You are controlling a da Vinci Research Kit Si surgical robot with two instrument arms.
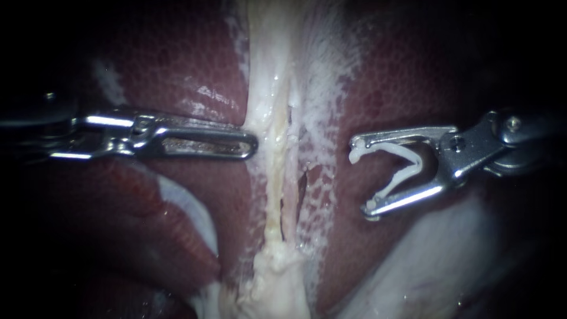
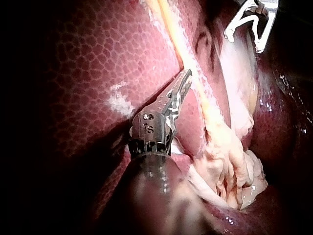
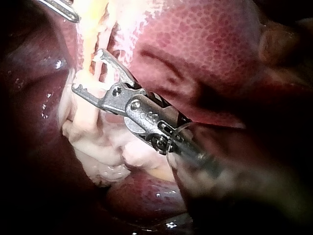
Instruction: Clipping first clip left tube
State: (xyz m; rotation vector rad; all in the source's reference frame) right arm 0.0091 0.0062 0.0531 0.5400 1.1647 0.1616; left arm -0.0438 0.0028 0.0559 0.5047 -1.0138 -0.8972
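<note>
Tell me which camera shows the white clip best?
The endoscope view: the clip shows whole, side-on, gripped by the right instrument. The left wrist view shows it far off; the right wrist view mostly hides it behind the jaws.

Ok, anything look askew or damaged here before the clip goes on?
Nothing stands out. The white clip sits open, seated between the right instrument's jaws, apart from the pale tube. The left instrument, jaws shut, lies beside that tube, which is bare of clips.
</note>
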